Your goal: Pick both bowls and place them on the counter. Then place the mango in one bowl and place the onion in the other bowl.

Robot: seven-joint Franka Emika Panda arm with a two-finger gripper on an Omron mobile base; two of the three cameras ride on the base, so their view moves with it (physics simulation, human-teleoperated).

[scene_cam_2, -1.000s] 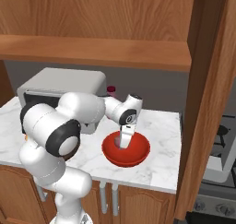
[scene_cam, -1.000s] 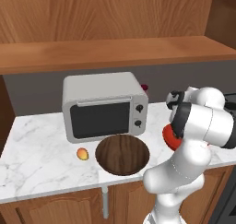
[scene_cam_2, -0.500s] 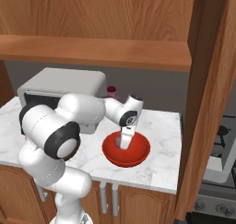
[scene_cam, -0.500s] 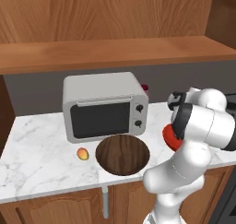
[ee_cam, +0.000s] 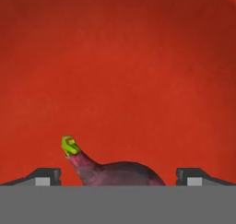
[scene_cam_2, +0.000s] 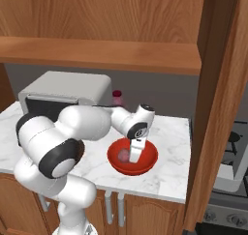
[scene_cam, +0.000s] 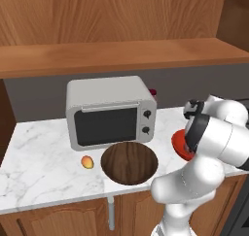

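Observation:
The glossy red bowl (scene_cam_2: 145, 162) stands on the white marble counter (scene_cam_2: 167, 178) at the right end. The purplish-red onion (scene_cam_2: 124, 155) lies inside it, its green tip pointing up-left in the hand view. My gripper (scene_cam_2: 133, 159) points down into this bowl, open. In the hand view its fingertips (ee_cam: 46, 176) stand wide apart on either side of the onion (ee_cam: 117, 173), clear of it, with the red bowl (ee_cam: 120, 71) behind. The dark wooden bowl (scene_cam: 129, 163) sits on the counter in front of the microwave. The orange-yellow mango (scene_cam: 86, 161) lies on the marble just left of it.
A grey microwave (scene_cam: 109, 111) stands at the back of the counter, with a small pink-red object (scene_cam_2: 116, 96) behind its right corner. A wooden shelf (scene_cam: 121, 55) runs overhead. A tall wooden panel (scene_cam_2: 218, 108) bounds the counter on the right.

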